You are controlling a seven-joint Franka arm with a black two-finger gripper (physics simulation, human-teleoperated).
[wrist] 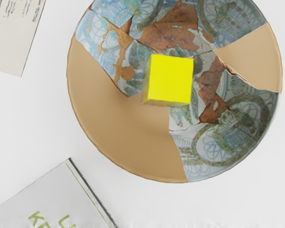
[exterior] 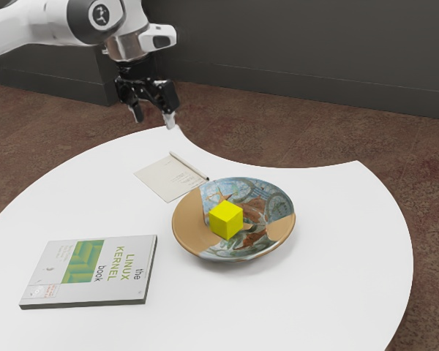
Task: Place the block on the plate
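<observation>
My gripper (exterior: 154,121) is raised over the far side of the table in the exterior view, with its two fingers apart and nothing between them. The yellow block (exterior: 226,220) rests inside the patterned plate (exterior: 188,231), near its middle and well apart from the gripper. Seen from the hand, the block (wrist: 169,80) lies on the painted and tan surface of the plate (wrist: 128,142), with the rim around it.
A Linux Kernel book (exterior: 91,270) lies near the plate, toward the exterior view's left. Behind the plate is a sheet of paper (exterior: 164,179) with a pen (exterior: 189,166) along its edge. The white table (exterior: 336,292) has a curved edge.
</observation>
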